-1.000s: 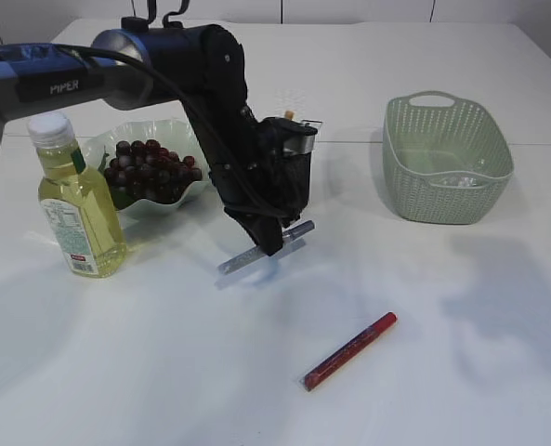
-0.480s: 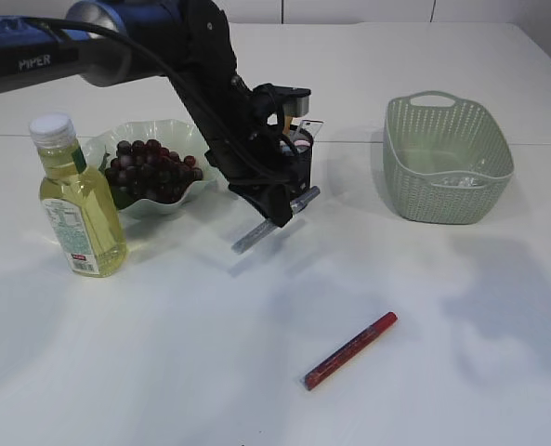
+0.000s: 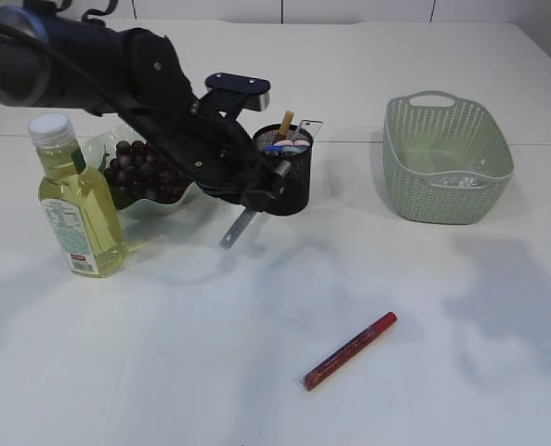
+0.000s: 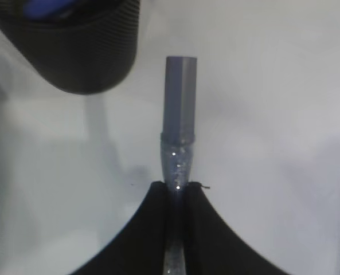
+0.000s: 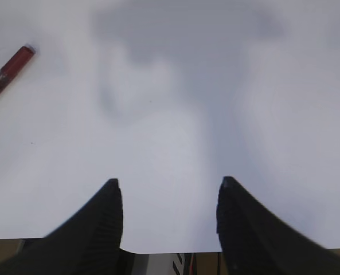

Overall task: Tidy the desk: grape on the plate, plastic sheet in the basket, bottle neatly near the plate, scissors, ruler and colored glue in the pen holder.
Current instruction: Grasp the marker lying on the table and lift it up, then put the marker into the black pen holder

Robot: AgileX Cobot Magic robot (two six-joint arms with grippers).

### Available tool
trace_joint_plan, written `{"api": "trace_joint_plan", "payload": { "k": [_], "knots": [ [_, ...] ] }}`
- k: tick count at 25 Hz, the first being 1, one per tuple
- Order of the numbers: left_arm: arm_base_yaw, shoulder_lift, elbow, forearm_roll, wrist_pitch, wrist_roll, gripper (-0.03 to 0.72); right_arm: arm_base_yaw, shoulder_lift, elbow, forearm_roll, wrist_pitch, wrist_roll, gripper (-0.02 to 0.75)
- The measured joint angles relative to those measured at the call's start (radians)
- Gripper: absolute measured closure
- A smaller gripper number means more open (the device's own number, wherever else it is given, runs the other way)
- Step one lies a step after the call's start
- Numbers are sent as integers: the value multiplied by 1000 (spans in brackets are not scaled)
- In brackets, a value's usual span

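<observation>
One silver glitter glue pen (image 4: 179,137) is clamped in the left gripper (image 3: 256,200), at seven o'clock of the mesh pen holder (image 3: 288,177). It should be tipped upright over the rim before release. Right gripper (image 5: 168,197) fingers are spread, empty.

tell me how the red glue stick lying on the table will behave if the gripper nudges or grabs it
The red glue stick looks slim and round, so a sideways nudge would probably roll it across the smooth white table. It seems stiff and light, so it should lift easily. Its glossy surface may slip unless gripped near the middle.
</observation>
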Motion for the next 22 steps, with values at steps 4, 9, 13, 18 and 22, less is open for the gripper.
{"api": "trace_joint_plan", "payload": {
  "k": [4, 9, 13, 18, 22],
  "knots": [
    [0, -95, 172, -2, -234, 8, 658, 0, 0, 0, 0, 0, 0, 315],
    [0, -115, 267, -12, -447, 9, 658, 0, 0, 0, 0, 0, 0, 315],
    [0, -115, 271, -18, -613, 9, 658, 0, 0, 0, -1, 0, 0, 315],
    [0, -115, 271, -25, -795, 11, 658, 0, 0, 0, -1, 0, 0, 315],
    [0, -115, 266, -26, -888, 11, 658, 0, 0, 0, -1, 0, 0, 316]
  ]
}}
